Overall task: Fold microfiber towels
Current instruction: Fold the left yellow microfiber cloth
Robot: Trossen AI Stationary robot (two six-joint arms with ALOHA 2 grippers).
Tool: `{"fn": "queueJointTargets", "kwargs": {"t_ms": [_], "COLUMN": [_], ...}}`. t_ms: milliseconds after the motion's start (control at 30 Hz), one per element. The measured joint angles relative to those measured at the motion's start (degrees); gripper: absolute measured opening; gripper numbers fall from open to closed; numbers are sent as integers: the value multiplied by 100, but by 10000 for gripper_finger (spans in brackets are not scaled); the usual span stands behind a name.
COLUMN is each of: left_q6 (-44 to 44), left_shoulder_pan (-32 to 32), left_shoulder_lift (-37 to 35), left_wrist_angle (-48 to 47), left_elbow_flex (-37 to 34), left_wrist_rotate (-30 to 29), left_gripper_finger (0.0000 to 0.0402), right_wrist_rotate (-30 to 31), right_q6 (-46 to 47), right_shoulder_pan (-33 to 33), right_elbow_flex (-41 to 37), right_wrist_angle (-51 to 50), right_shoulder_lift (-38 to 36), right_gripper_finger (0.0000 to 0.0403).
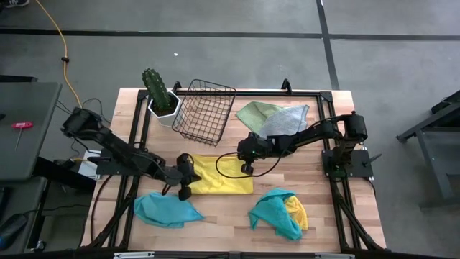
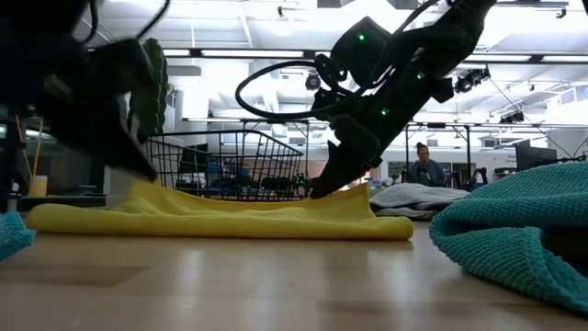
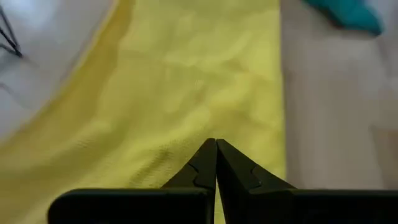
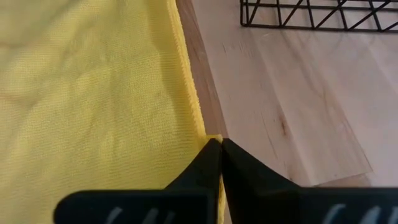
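Both pincers, left and right, pinch the yellow towel's opposite edges.

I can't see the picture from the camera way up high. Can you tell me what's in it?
Two dark robot arms pinch opposite edges of a yellow towel lying flat in the middle of a wooden table: the left gripper and the right gripper are both shut on it. Around it lie teal, green and grey towels, a black wire basket and a potted cactus.

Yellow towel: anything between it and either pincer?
Nothing visible. The right pincer is shut on the yellow towel at its edge, and the left pincer is shut on its opposite side.
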Motion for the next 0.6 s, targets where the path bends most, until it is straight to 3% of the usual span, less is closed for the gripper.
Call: {"fn": "queueJointTargets", "kwargs": {"t_ms": [100, 267, 400, 600], "left_q6": [114, -76, -551, -1001], "left_shoulder_pan": [0, 9, 9, 178], "left_shoulder_lift": [-610, -1287, -1414, -1357], "left_wrist_angle": [-453, -1490, -2219, -2872], "left_elbow_flex": [4, 7, 7, 7], "left_wrist_rotate": [-264, -1331, -1843, -1980], "left_gripper_finger": [0, 13, 39, 99], "right_wrist_rotate": [2, 2, 2, 2], "right_q6": [2, 0, -13, -13], "right_shoulder_pan": [0, 7, 7, 7], "right_elbow_flex": [0, 0, 0, 0], "right_wrist_angle": [-8, -23, -25, -29], "right_shoulder_lift": [-2, -4, -4, -7], "right_gripper_finger": [2, 1, 1, 0]}}
